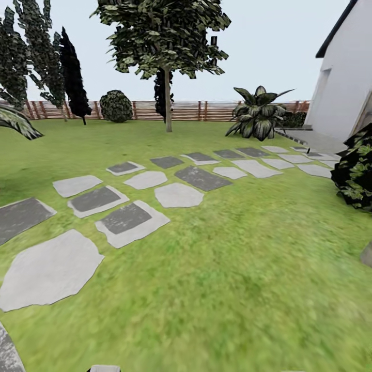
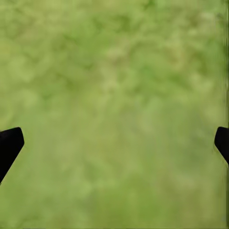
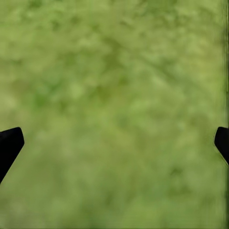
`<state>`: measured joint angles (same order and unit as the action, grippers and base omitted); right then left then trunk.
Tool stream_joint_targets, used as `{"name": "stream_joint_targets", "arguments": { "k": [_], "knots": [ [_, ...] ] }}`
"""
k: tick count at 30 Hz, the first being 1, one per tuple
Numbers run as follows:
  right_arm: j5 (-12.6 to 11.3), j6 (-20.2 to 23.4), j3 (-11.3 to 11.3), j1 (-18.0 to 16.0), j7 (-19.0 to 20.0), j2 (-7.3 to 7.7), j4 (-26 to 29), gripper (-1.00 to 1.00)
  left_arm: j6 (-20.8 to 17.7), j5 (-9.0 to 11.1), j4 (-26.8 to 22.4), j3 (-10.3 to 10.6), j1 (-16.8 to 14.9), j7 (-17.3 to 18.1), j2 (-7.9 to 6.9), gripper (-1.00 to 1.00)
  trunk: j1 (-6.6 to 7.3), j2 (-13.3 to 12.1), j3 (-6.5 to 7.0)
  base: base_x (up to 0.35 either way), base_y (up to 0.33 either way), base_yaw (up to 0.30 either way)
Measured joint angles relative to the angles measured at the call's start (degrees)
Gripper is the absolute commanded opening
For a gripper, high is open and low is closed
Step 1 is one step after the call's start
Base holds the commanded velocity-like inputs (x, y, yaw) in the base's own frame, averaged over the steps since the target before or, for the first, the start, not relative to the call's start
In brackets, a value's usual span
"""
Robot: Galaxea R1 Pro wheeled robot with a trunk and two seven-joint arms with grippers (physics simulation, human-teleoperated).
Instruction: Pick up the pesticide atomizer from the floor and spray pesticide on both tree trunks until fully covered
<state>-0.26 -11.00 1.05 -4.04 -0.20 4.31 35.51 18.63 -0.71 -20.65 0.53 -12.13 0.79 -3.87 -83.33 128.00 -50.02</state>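
Note:
The garden's grass floor spreads out ahead in the head view. At the far side, near the fence, a tall leafy tree rises on a bare grey-brown tree trunk. A tiny dark upright speck sits by the far right paving stones, too small to identify, so I cannot tell whether it is the pesticide atomizer. My left gripper hangs open over bare grass, its dark fingertips wide apart. My right gripper is open the same way over grass, fingertips at the edges.
Grey stepping stones run from the near left to the far right. A brown slat fence closes the back. Dark cone trees and a round bush stand far left. A broad-leaved plant, a white house wall and a dark shrub stand to the right.

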Motion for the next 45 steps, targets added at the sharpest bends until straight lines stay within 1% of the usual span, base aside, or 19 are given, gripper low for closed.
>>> {"name": "stream_joint_targets", "arguments": {
  "k": [10,24,45],
  "knots": [
    [0.00,-0.04,0.00,0.00,0.01,0.00,0.00,1.00,0.00,0.01,0.00,-0.08,0.00,0.00,-0.08,1.00,0.00,0.00,-0.45,0.340,0.000,-0.244],
    [-0.03,-0.03,-0.08,0.00,0.02,-0.05,0.00,1.00,0.04,0.03,0.00,-0.09,0.00,0.00,0.00,1.00,0.00,0.00,-1.39,0.340,0.000,-0.186],
    [0.25,-0.07,-0.38,0.00,0.11,-0.17,-0.09,1.00,-0.18,0.35,0.00,-0.17,0.00,-0.43,-0.34,1.00,0.00,0.00,-1.54,0.340,0.000,-0.010]
  ]
}}
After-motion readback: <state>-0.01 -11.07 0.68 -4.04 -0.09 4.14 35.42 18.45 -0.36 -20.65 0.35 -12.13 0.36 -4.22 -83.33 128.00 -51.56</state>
